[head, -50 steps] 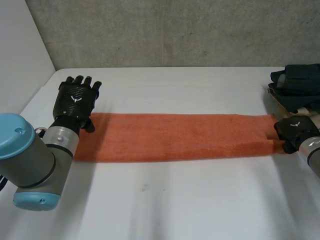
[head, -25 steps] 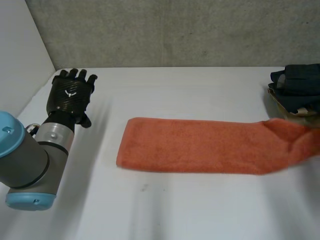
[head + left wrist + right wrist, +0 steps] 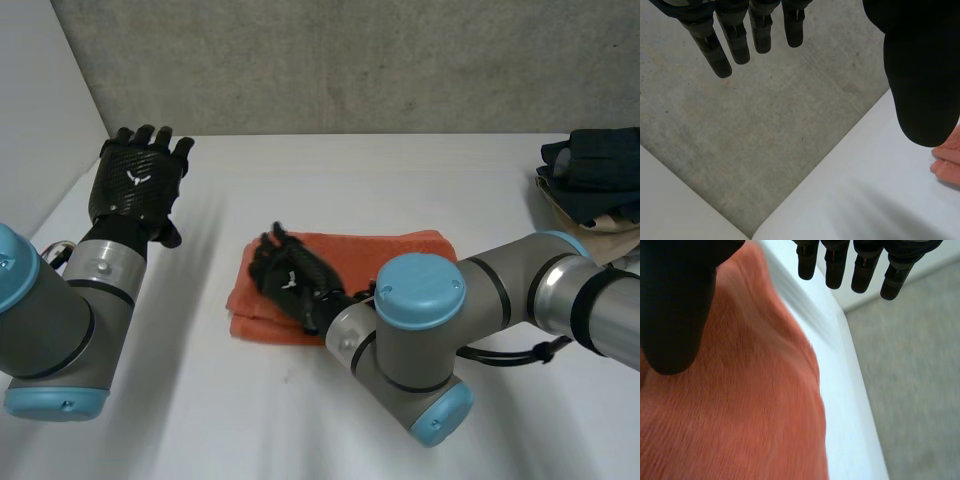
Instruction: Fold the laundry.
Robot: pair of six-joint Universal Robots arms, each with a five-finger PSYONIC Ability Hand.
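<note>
An orange towel point(image 3: 400, 250) lies folded in the middle of the white table point(image 3: 330, 170). My right hand point(image 3: 290, 280) hovers over the towel's left end with its fingers straight, holding nothing. In the right wrist view the towel point(image 3: 740, 415) spreads under the palm, and the thumb point(image 3: 675, 305) and fingers point(image 3: 867, 275) stand apart above it. My left hand point(image 3: 135, 185) is raised at the table's far left, open and apart from the towel. In the left wrist view its fingers point(image 3: 740, 42) are straight, and a corner of the towel point(image 3: 947, 162) peeks out beyond the thumb point(image 3: 920, 75).
A pile of dark clothes point(image 3: 595, 165) on a beige cloth point(image 3: 590, 225) sits at the back right. The right arm's elbow point(image 3: 420, 340) reaches across the table in front of the towel. A concrete wall point(image 3: 350, 60) backs the table.
The right hand carried the towel's right end over to the left, doubling the towel, and opened. The left hand stayed open and rose a little at the far left.
</note>
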